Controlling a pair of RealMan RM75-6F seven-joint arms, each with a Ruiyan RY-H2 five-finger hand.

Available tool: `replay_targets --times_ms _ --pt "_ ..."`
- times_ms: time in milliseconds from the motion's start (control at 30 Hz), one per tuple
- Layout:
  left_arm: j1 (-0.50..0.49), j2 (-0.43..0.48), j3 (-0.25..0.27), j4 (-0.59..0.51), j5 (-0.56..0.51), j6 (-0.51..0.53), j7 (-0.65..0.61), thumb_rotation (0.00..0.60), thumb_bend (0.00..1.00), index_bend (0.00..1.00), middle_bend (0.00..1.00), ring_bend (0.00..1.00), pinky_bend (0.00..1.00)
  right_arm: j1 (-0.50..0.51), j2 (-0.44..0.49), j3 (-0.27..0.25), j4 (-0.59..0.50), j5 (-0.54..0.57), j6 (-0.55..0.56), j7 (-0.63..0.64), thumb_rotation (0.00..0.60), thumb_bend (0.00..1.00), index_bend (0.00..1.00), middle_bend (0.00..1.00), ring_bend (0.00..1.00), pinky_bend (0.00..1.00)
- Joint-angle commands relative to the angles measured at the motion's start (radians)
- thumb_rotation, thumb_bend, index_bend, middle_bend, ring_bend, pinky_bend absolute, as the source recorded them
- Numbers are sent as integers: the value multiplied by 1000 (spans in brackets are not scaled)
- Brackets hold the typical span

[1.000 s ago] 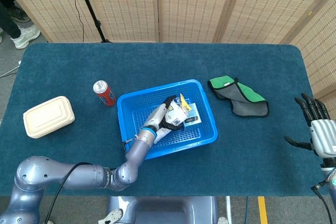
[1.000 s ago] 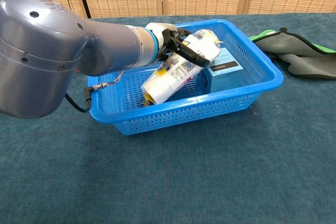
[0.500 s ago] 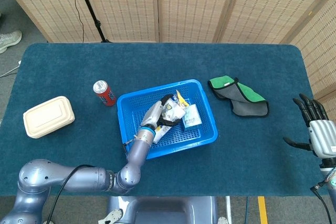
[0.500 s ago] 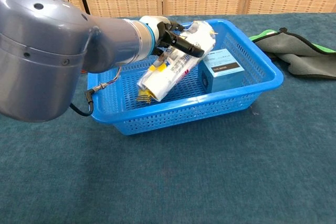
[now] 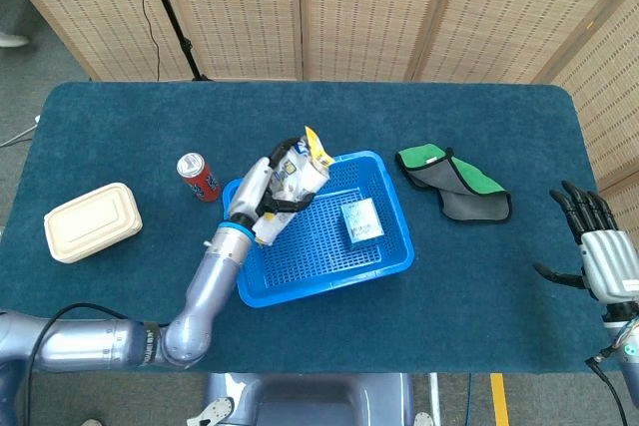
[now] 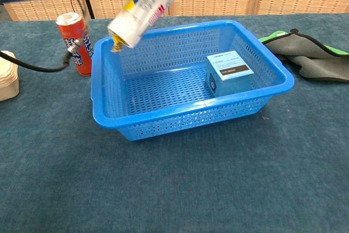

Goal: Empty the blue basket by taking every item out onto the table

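My left hand grips a white snack bag with yellow ends and holds it in the air above the blue basket's far-left corner. In the chest view the bag hangs tilted over the basket's rim, the hand mostly cut off at the top edge. A small pale-blue box stays inside the basket on its right side, seen again as the box. My right hand hovers open at the table's right edge, far from the basket.
A red drink can stands just left of the basket, also the can. A cream lunch box lies at far left. A grey-and-green cloth lies right of the basket.
My left hand has lifted the snack bag out of the basket, up and to the left. The box stays in place. My right hand has barely moved.
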Motion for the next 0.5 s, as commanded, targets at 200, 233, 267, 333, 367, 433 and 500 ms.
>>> replay_targets --times_ms 200,233,267,333,367,433,500 --pt "206 280 60 -152 130 -52 -28 600 706 404 198 317 476 2 -4 -5 -11 -11 3 -18 600 0 0 0 0 0" --pt "229 306 72 -159 149 -58 -37 600 705 404 201 320 476 1 -4 -5 -15 -12 6 -19 600 0 0 0 0 0" --pt "244 321 79 -163 163 -61 -45 600 703 404 206 322 476 1 -4 -5 -17 -13 8 -21 600 0 0 0 0 0" --pt "282 358 96 -171 200 -71 -72 600 702 404 211 322 476 0 -4 -5 -22 -16 12 -25 600 0 0 0 0 0" --pt "309 383 109 -177 223 -77 -90 600 702 404 211 322 476 0 -4 -5 -27 -18 14 -28 600 0 0 0 0 0" --pt "346 421 130 -185 264 -96 -117 600 702 404 211 322 476 0 -3 -7 -33 -22 16 -33 600 0 0 0 0 0" --pt "379 456 154 -191 303 -118 -140 600 701 404 211 322 476 0 -2 -8 -38 -25 18 -38 600 0 0 0 0 0"
